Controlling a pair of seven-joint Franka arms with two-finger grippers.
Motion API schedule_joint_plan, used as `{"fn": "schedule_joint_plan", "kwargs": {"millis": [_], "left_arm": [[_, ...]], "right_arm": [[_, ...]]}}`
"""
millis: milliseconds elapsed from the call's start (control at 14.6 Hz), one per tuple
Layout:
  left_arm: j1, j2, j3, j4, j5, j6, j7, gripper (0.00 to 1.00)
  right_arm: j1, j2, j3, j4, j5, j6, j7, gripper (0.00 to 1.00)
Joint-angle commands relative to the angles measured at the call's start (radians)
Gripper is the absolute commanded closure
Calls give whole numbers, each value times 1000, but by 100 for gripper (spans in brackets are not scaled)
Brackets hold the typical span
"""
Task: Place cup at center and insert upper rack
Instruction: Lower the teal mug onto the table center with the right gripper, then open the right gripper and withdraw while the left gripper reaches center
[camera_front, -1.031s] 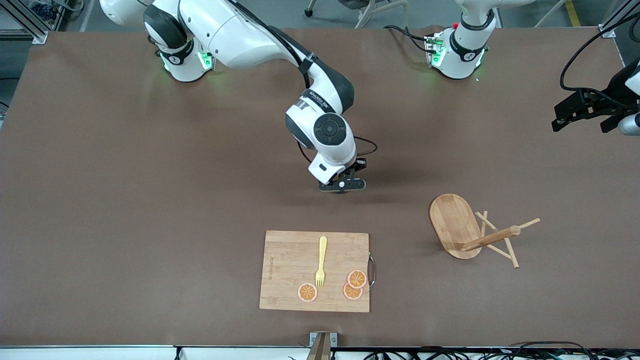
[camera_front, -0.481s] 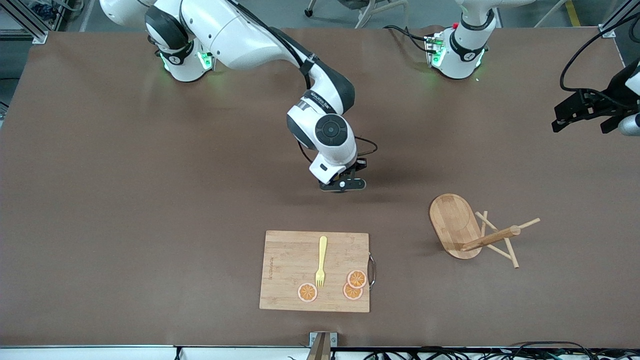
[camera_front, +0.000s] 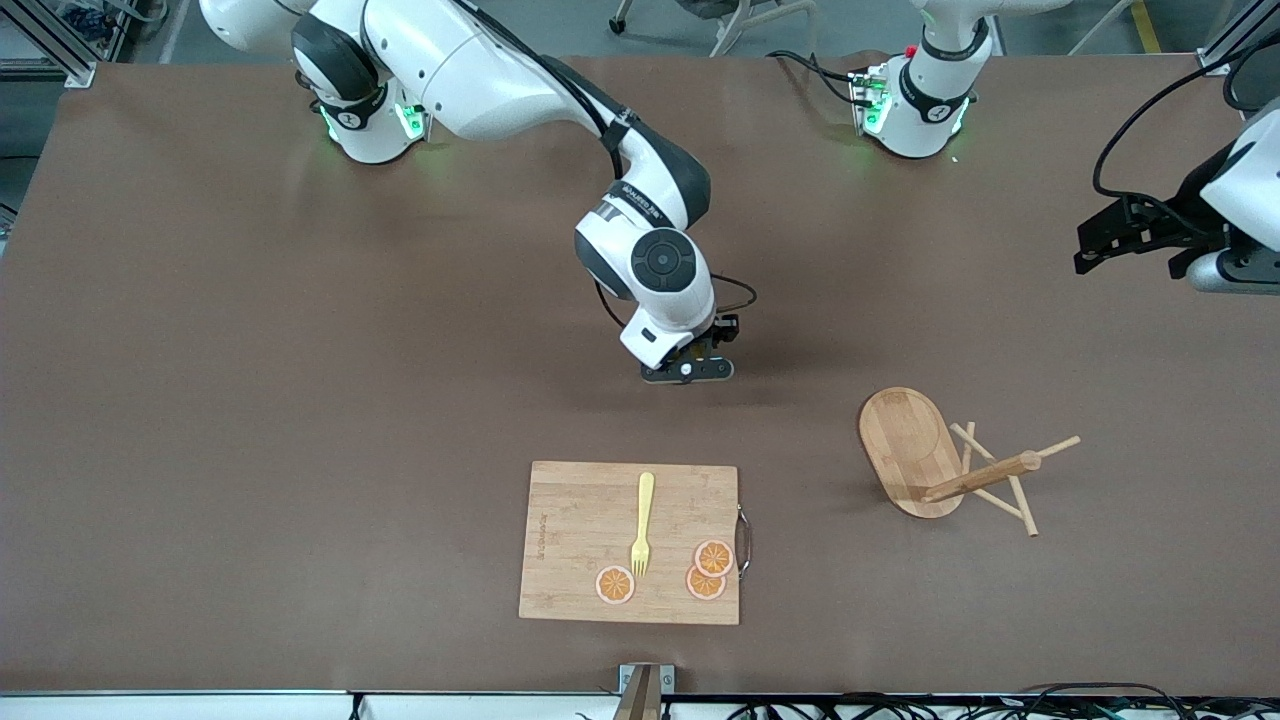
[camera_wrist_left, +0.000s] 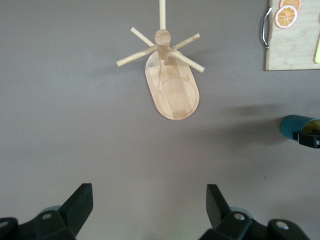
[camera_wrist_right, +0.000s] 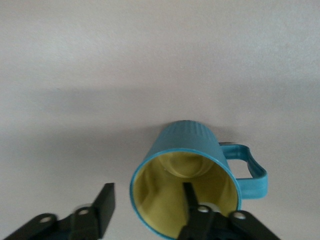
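The teal cup (camera_wrist_right: 192, 175) stands upright on the bare mat near the table's middle, farther from the front camera than the bamboo cutting board (camera_front: 600, 500), and is hidden under the right wrist in the front view. The right gripper (camera_wrist_right: 145, 205) straddles its rim, 1 finger inside the yellow bowl and 1 outside. The outer finger stands clear of the wall, so the jaws read as parted and the cup as let go.

The bamboo mug stand (camera_front: 915, 450) is upright. It stands toward the left arm's end of the table, level with the board, its oval base flat on the mat. Its post rises straight up from the base, with the pegs fanned at the tip.

The left gripper (camera_front: 1125, 235) hovers over bare mat toward the left arm's end, fingers (camera_wrist_left: 75, 207) spread wide and empty. In its wrist view the stand lies straight ahead, post end nearest. The left arm is plainly the nearer one.

Bare mat surrounds the stand; the board's metal handle (camera_front: 744, 540) lies well apart. The cup sits a fair way off toward the right arm, leaving room around the post.
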Motion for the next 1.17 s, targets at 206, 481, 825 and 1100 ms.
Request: {"fn": "schedule_joint_plan", "kwargs": {"millis": [206, 481, 825, 1100], "left_arm": [[-11, -23, -51, -14, -94, -38, -24, 0], [-9, -32, -146, -48, -111, -38, -179, 0], [-11, -32, -234, -95, -143, -18, -293, 0], [-11, -29, -346, -173, -148, 95, -441, 0]], "right_arm": [[-37, -99, -5, 6, 6, -135, 27, 0], [-154, -250, -6, 4, -16, -279, 22, 0], [-384, -435, -3, 1, -124, -506, -25, 0], [-556, -517, -5, 0, -138, -555, -312, 0]]}}
